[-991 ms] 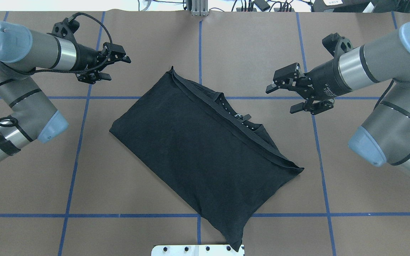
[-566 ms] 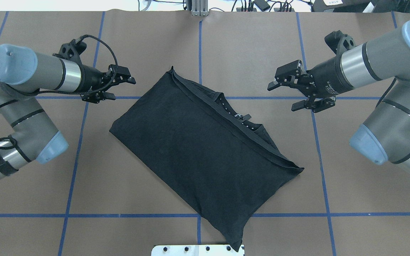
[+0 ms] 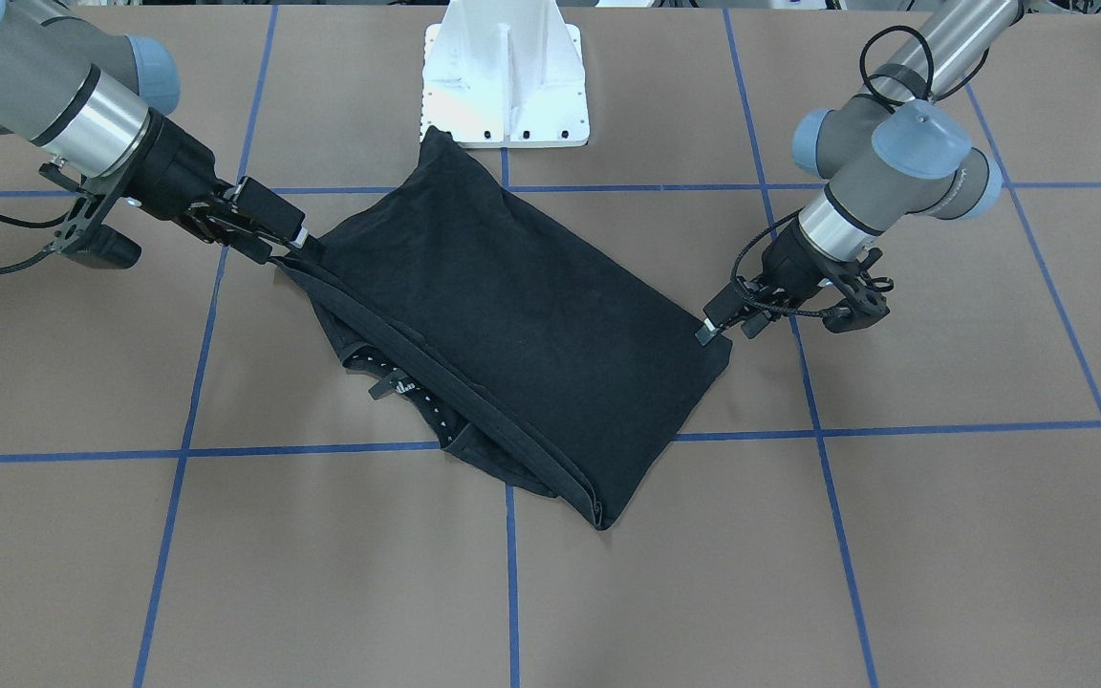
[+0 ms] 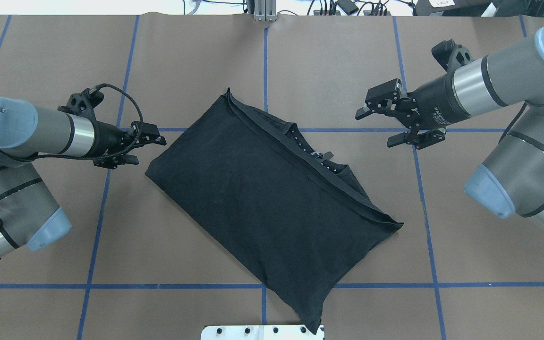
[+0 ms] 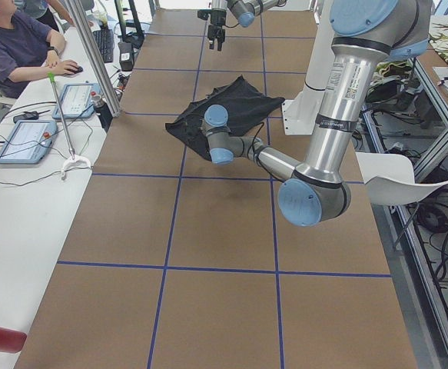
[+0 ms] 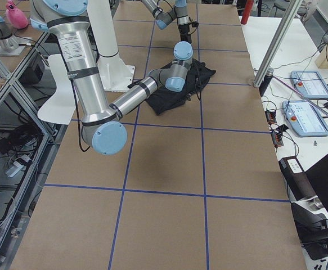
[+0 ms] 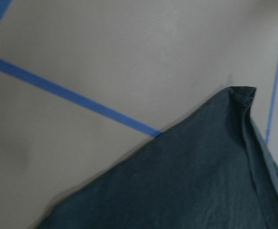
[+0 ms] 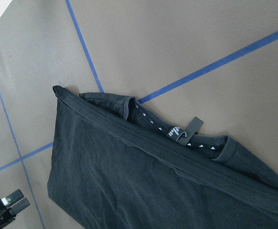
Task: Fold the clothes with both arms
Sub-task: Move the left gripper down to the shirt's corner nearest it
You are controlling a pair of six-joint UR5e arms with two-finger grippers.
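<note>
Looks well on the way. Shows the black T-shirt (image 4: 262, 203) in the middle of the table (image 4: 182, 61), lying slantwise across the blue tape lines (image 4: 111, 285). Already folded into a flat block, with no sleeves sticking out. Shows the collar (image 4: 317, 153) and its little tag peeking out along the far long edge. Shows a small white logo inside the collar. Probably leaves one more fold to make the block smaller, or just a bit of tidying; hard to say which.

Finds the left arm (image 4: 40, 132) down low, with the left jaws just beside the shirt's left corner, maybe touching it in the front view. Fully open and holding nothing. Gives only cloth, table and blue tape through the left wrist camera, from very close.

Finds the right arm (image 4: 489, 85) higher up, with the right jaws spread wide and empty, hanging over the table off the collar side. Looks down on the collar from well above through the right wrist camera.

Set against the picture from a second ago: brings the left arm down and in toward that corner, from a spot farther back on the table. Keeps the right jaws in almost the same place, only a touch farther back. Leaves the shirt alone, same shape and same spot.
</note>
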